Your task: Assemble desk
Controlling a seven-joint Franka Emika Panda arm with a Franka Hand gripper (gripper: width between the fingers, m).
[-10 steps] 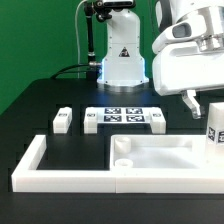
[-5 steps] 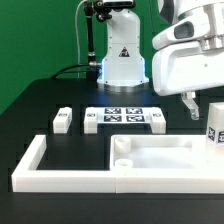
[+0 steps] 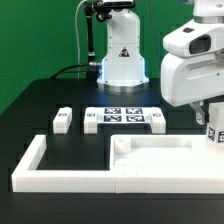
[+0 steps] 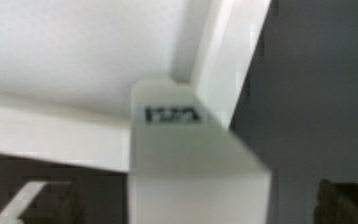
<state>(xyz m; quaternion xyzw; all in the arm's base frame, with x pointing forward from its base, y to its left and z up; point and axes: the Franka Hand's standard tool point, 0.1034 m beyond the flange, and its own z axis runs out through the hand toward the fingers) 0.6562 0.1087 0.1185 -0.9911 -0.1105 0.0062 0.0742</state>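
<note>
**Spread wide over the leg, tabletop close alongside**

The biggest thing I could upset is the tabletop (image 3: 160, 158). It lies flat inside the border wall (image 3: 30, 160), with a round socket showing at its corner. It sits just beside the leg I am over, so a slanted descent could land a finger on its rim and shove it along the wall. I judge that would make every later insertion harder.

Next is the leg (image 3: 213, 131), which stands upright at the exterior view's right, by the tabletop's far edge. I cannot tell whether the two touch. My claw (image 3: 204, 114) is spread most of the way and has hold of nothing. In the wrist view the leg runs up the middle, with a dark finger (image 4: 318, 100) standing clear on each side. If I close off-centre, one pad would meet the leg first and tip or twist it. A tall, narrow block like this looks easy to topple.

The smallest worry is its tag (image 4: 172, 115), which a grip over it might cover.

For room, the black table (image 3: 40, 110) lies open toward the exterior view's left. The border wall closes off the near side and the left end. The marker board (image 3: 122, 118) is well apart from me, and a spare leg (image 3: 62, 120) lies farther off still. Around the leg itself the tabletop edge hems me in, so I judge straight up and straight down are the only clean lines.
</note>
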